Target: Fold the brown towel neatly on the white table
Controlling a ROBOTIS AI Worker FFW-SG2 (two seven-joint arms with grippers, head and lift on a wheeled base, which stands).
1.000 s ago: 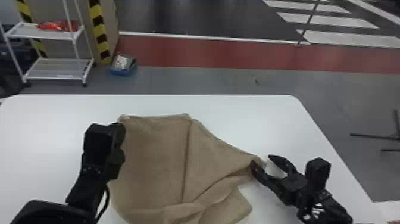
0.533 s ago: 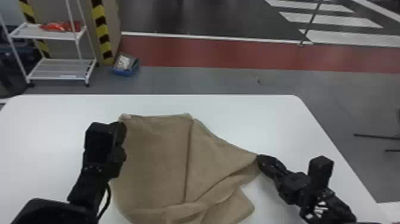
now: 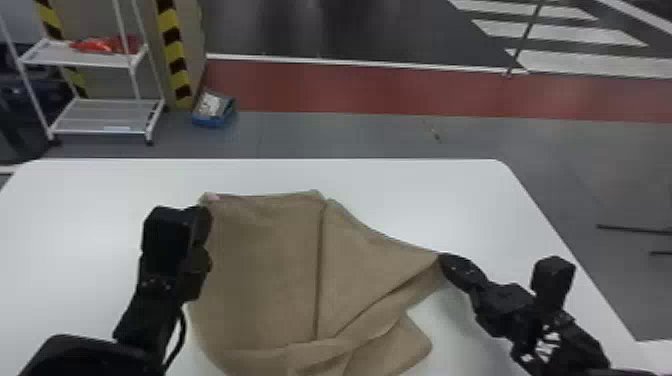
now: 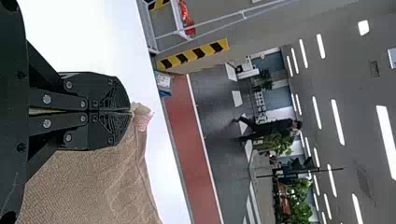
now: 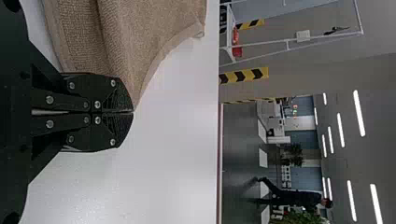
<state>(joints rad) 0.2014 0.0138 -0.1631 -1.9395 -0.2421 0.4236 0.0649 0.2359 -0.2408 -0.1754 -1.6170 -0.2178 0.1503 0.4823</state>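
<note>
In the head view, my left gripper is at the brown towel's far left corner and my right gripper at its right corner. The brown towel lies on the white table, with a long crease down its middle and bunched folds toward the near edge. The left wrist view has my left gripper shut on the corner of the towel, a bit of it sticking out past the tips. In the right wrist view, my right gripper is shut on the towel's edge.
Beyond the table's far edge stand a white shelf rack with a red item on it and a blue box on the floor. Bare tabletop lies right of the towel and along its far side.
My right gripper, open around the towel's right corner a second ago, has shut on it. The left gripper has stayed at the far left corner.
</note>
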